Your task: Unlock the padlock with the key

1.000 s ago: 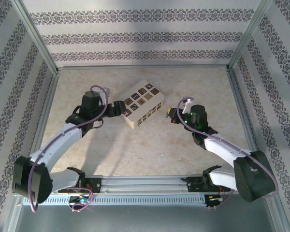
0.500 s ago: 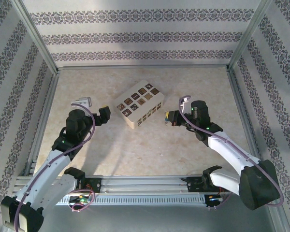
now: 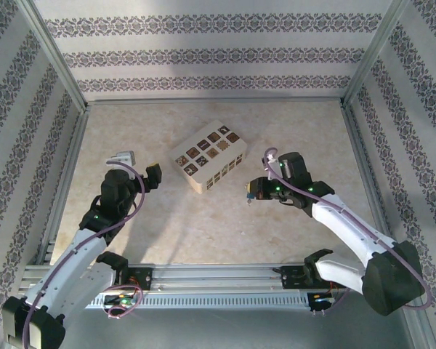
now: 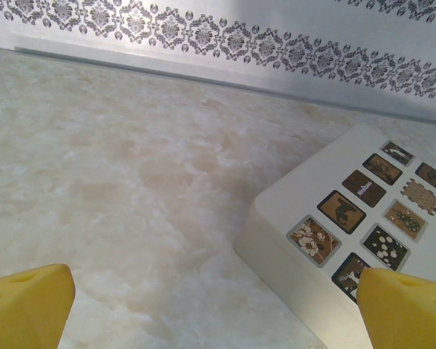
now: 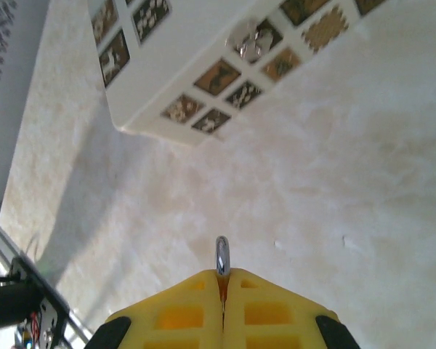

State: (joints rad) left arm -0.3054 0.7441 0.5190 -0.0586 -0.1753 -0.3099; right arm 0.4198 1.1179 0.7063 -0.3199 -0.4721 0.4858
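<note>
Right claw (image 5: 223, 278) pinched tight on key (image 5: 221, 254), left claw (image 4: 218, 309) agape beside tiled box (image 4: 298, 193), tile lettering illegible.

Left end effector (image 4: 218, 302) spread wide, elbow bent, right end effector (image 5: 222, 276) clamped on key (image 5: 221, 254), arm stretched inward

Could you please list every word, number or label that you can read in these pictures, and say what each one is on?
No text can be read.
On the white box, one brown tile bears a white mark, perhaps lettering, too blurred to read.
The metal piece in the right gripper shows no marking.
</note>
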